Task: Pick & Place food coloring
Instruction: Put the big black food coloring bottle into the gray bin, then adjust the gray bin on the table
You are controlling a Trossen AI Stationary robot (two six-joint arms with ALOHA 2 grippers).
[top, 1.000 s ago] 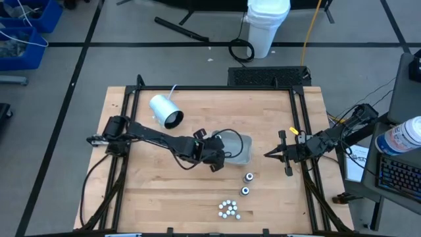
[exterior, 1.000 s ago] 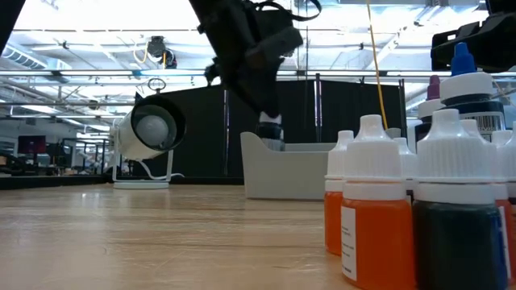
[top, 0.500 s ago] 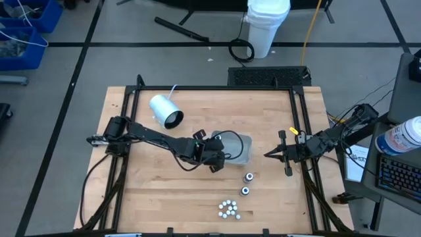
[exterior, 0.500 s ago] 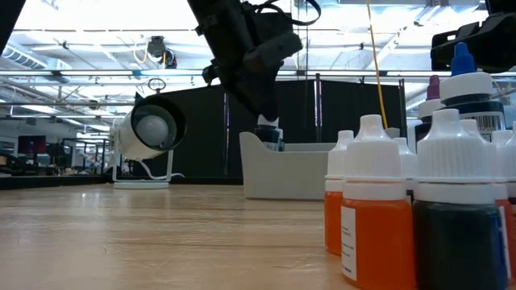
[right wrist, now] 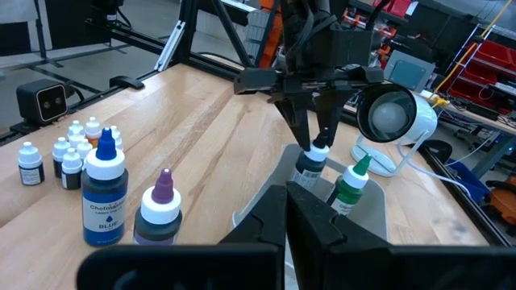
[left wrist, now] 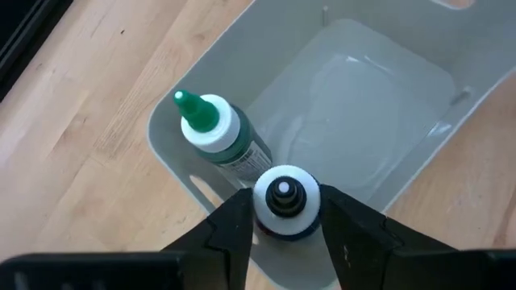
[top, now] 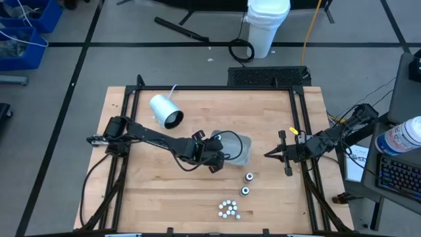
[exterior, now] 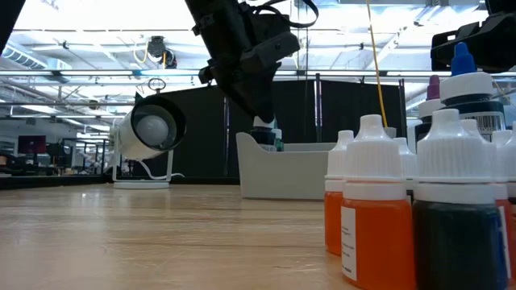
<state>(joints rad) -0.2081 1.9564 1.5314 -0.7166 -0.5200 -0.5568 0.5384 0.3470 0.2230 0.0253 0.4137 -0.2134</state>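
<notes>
My left gripper [top: 212, 156] hovers over the grey tray [top: 242, 149], opening around a small dark bottle with a round white cap [left wrist: 284, 200]. Inside the tray [left wrist: 363, 105] a green-tipped bottle [left wrist: 216, 133] stands on its base. More food coloring bottles stand on the table: a cluster of tiny white-capped ones [top: 228, 209] near the near edge, and two larger ones [top: 248, 177] [top: 245, 191]. My right gripper [top: 268, 155] waits shut near the table's right edge. My left gripper is letting go of the bottle, its two fingers [left wrist: 234, 229] beside the white cap [right wrist: 319, 150]. The fingers come from above, pointing down. The bottle is upright with its dark body [right wrist: 306, 171] inside the tray; whether its base touches the tray floor I cannot tell.
A white cylinder with a dark mouth [top: 164, 110] lies at the far left of the table. In the right wrist view a blue bottle [right wrist: 105, 197] and a purple-tipped one [right wrist: 159, 213] stand close by. Bare wood lies between the tray and the near-edge cluster.
My left gripper, opening around the bottle, has barely moved at the tray's end. My right gripper has kept still.
</notes>
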